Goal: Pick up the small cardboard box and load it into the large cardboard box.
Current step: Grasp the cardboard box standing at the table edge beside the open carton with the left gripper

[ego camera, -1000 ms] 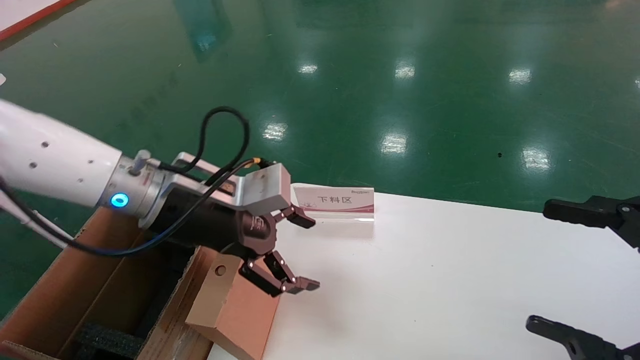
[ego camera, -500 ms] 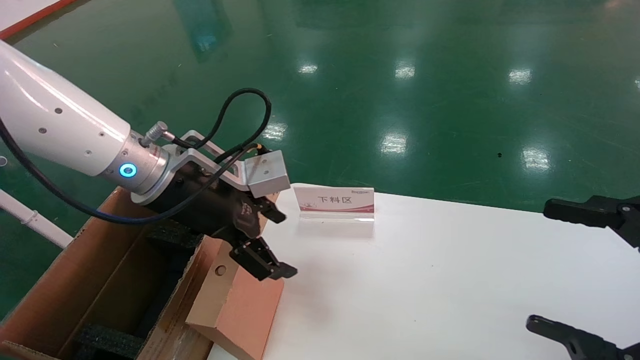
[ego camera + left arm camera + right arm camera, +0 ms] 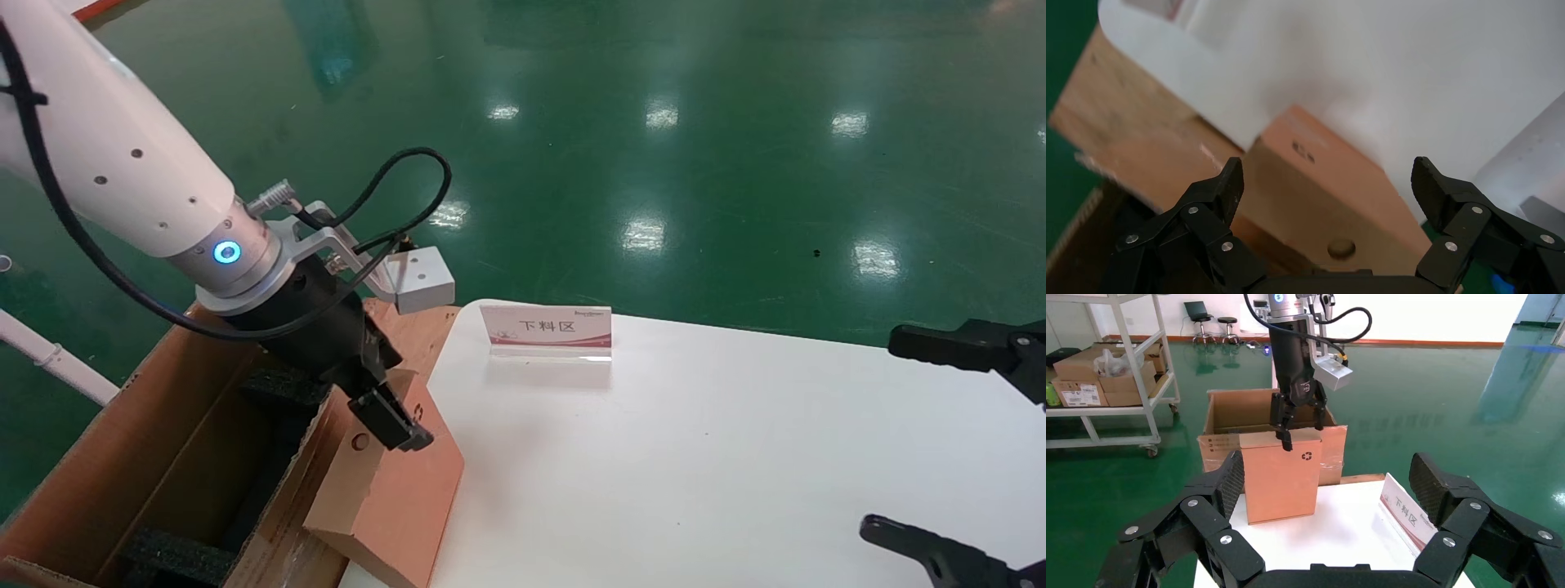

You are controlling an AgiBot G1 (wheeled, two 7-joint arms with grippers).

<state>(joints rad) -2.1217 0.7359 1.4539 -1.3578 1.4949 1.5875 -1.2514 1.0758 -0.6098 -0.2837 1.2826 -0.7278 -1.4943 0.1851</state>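
The left gripper (image 3: 384,408) hangs over the top edge of the small cardboard box (image 3: 392,498), its fingers (image 3: 1223,190) spread apart, one on each side of that edge and not pressing on it. The right wrist view shows the same: the left gripper (image 3: 1297,425) points down with its tips straddling the top of the small cardboard box (image 3: 1281,478). That box stands on its narrow edge at the near left corner of the white table (image 3: 695,457), its broad face tilted a little, a small black recycling mark near an upper corner and a round hole in the narrow side. It stands just beside the large cardboard box (image 3: 139,465), which is on the left of the table with its flaps open and black foam (image 3: 176,555) inside; whether the two boxes touch cannot be told. A small sign card (image 3: 546,328) with red print stands at the far edge of the table, right of the gripper. The right gripper (image 3: 952,441) is parked at the right edge of the table, well apart from the boxes, with its fingers (image 3: 1214,490) wide apart and nothing between them.
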